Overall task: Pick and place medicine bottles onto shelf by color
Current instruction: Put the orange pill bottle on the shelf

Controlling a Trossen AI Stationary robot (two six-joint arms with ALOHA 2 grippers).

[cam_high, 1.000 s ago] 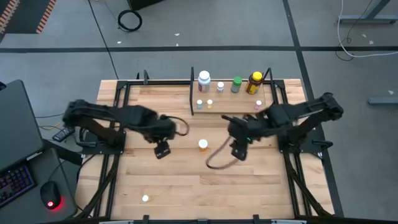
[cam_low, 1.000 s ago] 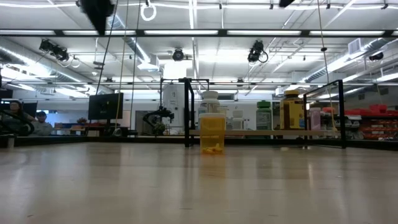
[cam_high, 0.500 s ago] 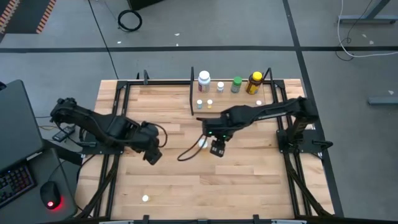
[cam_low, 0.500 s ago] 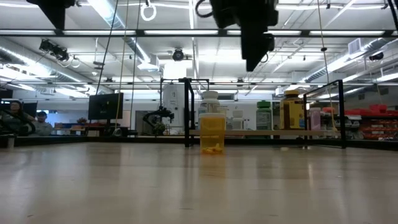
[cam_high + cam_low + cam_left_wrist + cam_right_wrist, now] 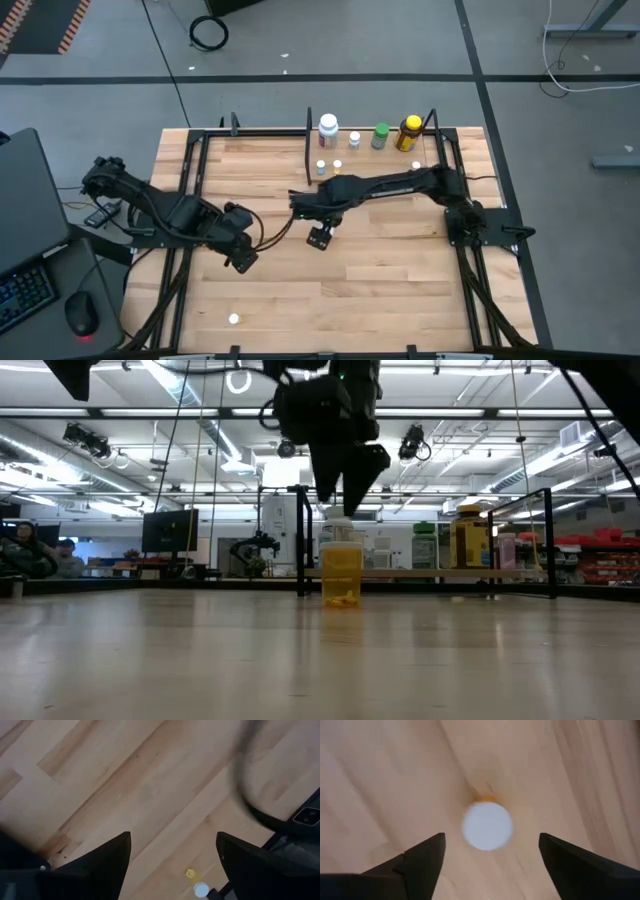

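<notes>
1. Hanging over the middle of the table point(image 5: 400, 270), the right gripper point(image 5: 319, 238) points down with its two dark fingers point(image 5: 420, 860) spread wide apart. It holds nothing.
2. Right under it stands a small orange bottle point(image 5: 342, 568) with a white cap point(image 5: 487, 825). From the right wrist view the round cap sits between the fingers, and they do not touch it.
3. From the low view the gripper's tips are just above the cap.
4. The left gripper point(image 5: 243, 258) hangs over the left part of the table. Its fingers point(image 5: 105, 860) are wide apart too, and it holds nothing.
5. A tiny yellow bottle with a white cap point(image 5: 233, 319) stands alone near the front edge of the table on the left side. The left wrist view shows it point(image 5: 201, 889) on the wood with its yellow body showing.
6. The shelf point(image 5: 372, 152) stands at the back edge of the table, between thin black posts point(image 5: 309, 148).
7. On the shelf stand a big white bottle point(image 5: 328, 127), a smaller white one point(image 5: 354, 140), a green one point(image 5: 381, 134) and a dark brown one point(image 5: 410, 130) with a yellow cap.
8. A few tiny bottles point(image 5: 321, 167) sit low in front of those.
9. A person point(image 5: 22, 550) sits far off in the room at the left in the low view.
</notes>
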